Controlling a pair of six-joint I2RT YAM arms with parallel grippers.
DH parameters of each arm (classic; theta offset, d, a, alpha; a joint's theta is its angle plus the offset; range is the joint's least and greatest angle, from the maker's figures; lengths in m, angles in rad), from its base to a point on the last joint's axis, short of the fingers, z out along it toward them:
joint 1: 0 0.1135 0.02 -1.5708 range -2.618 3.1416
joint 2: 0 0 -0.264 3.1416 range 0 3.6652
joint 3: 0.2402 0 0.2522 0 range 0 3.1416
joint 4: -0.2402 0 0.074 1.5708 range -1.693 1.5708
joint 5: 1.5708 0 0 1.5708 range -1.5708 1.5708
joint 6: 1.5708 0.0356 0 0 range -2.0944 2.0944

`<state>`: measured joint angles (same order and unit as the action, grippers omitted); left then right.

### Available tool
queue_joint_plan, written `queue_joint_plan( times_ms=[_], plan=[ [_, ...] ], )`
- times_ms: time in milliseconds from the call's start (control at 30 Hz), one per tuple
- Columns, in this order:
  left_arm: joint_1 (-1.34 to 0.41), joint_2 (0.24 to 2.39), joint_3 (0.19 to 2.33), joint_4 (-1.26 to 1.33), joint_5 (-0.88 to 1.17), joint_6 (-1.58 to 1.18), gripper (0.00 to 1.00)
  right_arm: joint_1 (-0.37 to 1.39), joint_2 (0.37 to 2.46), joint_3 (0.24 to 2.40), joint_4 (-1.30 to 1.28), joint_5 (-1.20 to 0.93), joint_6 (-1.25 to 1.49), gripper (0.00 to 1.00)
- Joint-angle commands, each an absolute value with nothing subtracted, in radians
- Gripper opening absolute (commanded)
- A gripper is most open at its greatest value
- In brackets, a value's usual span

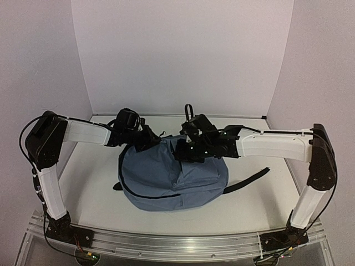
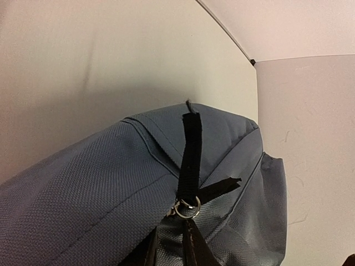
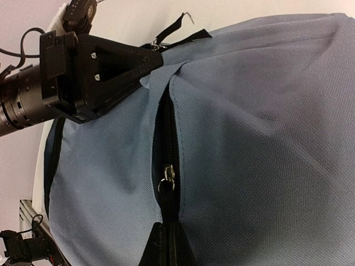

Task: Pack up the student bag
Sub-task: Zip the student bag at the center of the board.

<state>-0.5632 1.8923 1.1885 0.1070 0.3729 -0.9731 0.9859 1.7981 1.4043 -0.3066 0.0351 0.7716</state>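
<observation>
The slate-blue student bag (image 1: 172,174) lies on the table between both arms. My left gripper (image 1: 151,139) is at its far left top. In the left wrist view the gripper (image 2: 178,224) is shut on a fold of bag fabric just below a small metal ring (image 2: 187,206) with a black pull tab (image 2: 192,155). My right gripper (image 1: 186,151) is on the bag's top. In the right wrist view the gripper (image 3: 169,233) is shut on the black pull below the zipper slider (image 3: 166,178). The zipper (image 3: 165,127) runs up toward the left gripper (image 3: 152,56).
The bag's long black strap (image 1: 249,180) trails right across the white table (image 1: 89,177). White walls enclose the back and sides. An aluminium rail (image 1: 177,241) runs along the near edge, with the arm bases on it.
</observation>
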Motion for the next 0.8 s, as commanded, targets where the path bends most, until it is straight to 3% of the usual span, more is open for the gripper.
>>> queue_joint_plan(
  times_ms=[0, 167, 400, 467, 633, 767],
  plan=[
    [-0.558, 1.896, 1.208, 0.104, 0.338, -0.927, 0.17, 1.014, 1.725, 1.352, -0.333, 0.030, 0.826, 0.00],
    [-0.558, 1.854, 1.261, 0.017, 0.302, -0.851, 0.20, 1.038, 1.683, 1.302, -0.332, 0.043, 0.860, 0.00],
    [-0.619, 1.735, 1.283, -0.115, 0.273, -0.795, 0.54, 1.043, 1.687, 1.294, -0.324, 0.087, 0.867, 0.00],
    [-0.651, 1.712, 1.293, -0.174, 0.234, -0.793, 0.59, 1.044, 1.694, 1.306, -0.322, 0.093, 0.859, 0.00],
    [-0.732, 1.685, 1.295, -0.260, 0.183, -0.839, 0.64, 1.044, 1.702, 1.322, -0.319, 0.106, 0.843, 0.00],
    [-0.759, 1.701, 1.285, -0.248, 0.202, -0.872, 0.59, 1.046, 1.708, 1.327, -0.317, 0.104, 0.838, 0.00]
  ],
)
